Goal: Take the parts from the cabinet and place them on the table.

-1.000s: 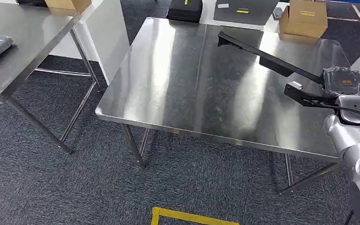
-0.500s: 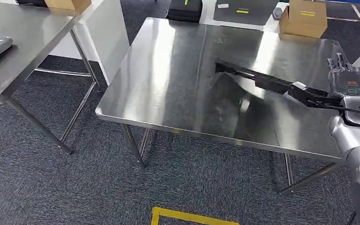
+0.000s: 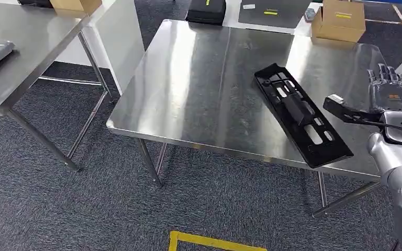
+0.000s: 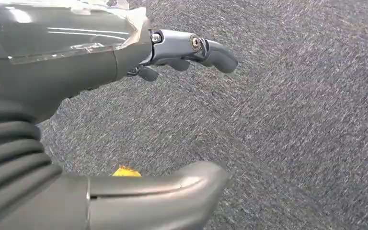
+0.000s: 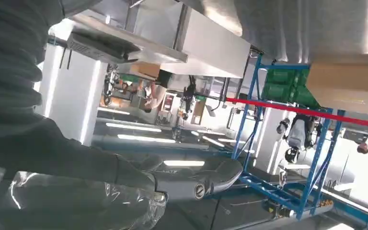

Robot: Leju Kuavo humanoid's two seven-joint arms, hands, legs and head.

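A long black plastic part (image 3: 301,114) with cut-outs lies flat on the steel table (image 3: 204,89), near its front right edge, with one end slightly over the rim. My right hand (image 3: 388,87) hovers to the right of the part, fingers spread and upright, holding nothing. In the right wrist view the right hand (image 5: 172,179) has its fingers stretched out with nothing between them. The left hand (image 4: 172,52) hangs over the grey carpet with thumb and fingers apart, empty.
A cardboard box (image 3: 340,20) stands at the table's far right corner, and a black case (image 3: 206,10) lies beyond the far edge. A second steel table (image 3: 21,47) stands to the left. Yellow floor tape (image 3: 209,241) marks the carpet below.
The black part dropped from my right hand's raised grip onto the table and now lies flat. The right hand let go.
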